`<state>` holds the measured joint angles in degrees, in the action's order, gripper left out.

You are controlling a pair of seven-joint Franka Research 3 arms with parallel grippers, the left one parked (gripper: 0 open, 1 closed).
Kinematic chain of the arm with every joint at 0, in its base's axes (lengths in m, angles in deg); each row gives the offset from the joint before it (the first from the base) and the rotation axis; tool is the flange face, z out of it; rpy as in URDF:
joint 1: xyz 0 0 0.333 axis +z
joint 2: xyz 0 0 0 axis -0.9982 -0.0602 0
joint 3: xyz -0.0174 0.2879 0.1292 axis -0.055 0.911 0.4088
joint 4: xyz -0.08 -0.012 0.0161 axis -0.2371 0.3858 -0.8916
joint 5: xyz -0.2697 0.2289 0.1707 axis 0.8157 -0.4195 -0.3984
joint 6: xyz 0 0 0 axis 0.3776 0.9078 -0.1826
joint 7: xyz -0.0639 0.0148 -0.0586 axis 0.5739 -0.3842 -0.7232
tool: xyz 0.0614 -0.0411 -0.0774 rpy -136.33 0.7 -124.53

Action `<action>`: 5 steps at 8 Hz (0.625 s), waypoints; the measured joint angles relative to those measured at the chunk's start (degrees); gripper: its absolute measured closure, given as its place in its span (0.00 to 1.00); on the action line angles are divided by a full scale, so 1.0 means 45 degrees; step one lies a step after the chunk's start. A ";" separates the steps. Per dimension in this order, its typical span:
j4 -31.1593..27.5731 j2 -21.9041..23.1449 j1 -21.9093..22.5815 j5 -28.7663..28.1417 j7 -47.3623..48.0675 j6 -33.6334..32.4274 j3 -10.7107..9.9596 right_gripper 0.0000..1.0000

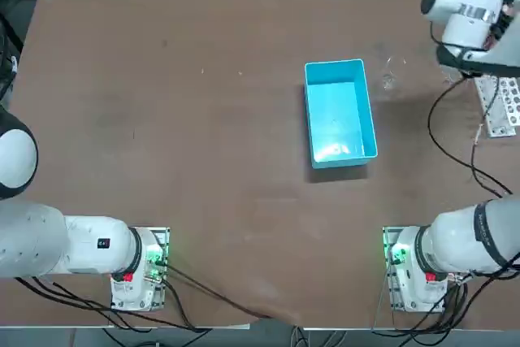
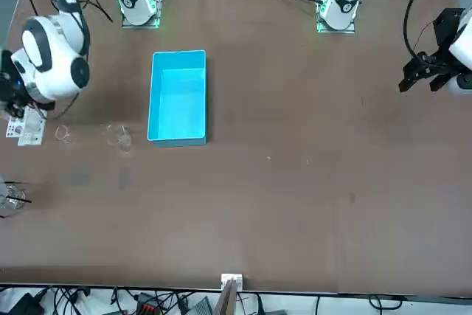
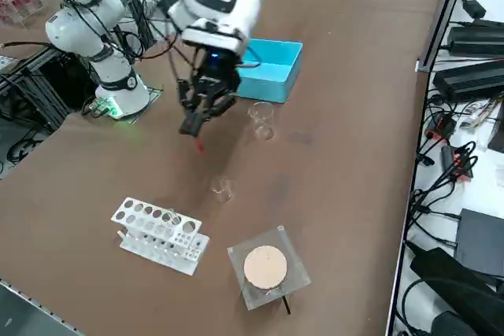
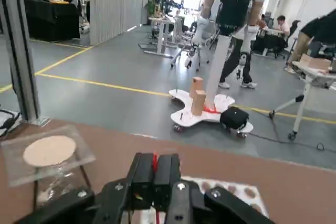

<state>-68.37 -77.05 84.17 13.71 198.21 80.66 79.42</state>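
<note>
Red stick (image 3: 198,145) — thin, probably light and apt to pivot — is pinched near its top by the right tool (image 3: 192,127), above the bench (image 3: 331,179), near a glass beaker (image 3: 262,120).

One bin (image 1: 340,107), two beakers (image 3: 262,121), one rack (image 3: 160,235), one stand (image 3: 282,240)

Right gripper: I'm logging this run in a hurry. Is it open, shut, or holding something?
Right gripper: shut on a thin red stick, above the table near the tube rack.
</note>
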 joint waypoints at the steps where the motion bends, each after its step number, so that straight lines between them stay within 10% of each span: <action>1: 0.0657 -0.1103 0.0169 -0.0095 0.0716 -0.0127 0.0000 0.97; 5: 0.1230 -0.3150 0.0166 -0.0082 0.2877 -0.0281 -0.0120 0.97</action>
<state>-62.83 -91.22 84.92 13.34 211.15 79.40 78.88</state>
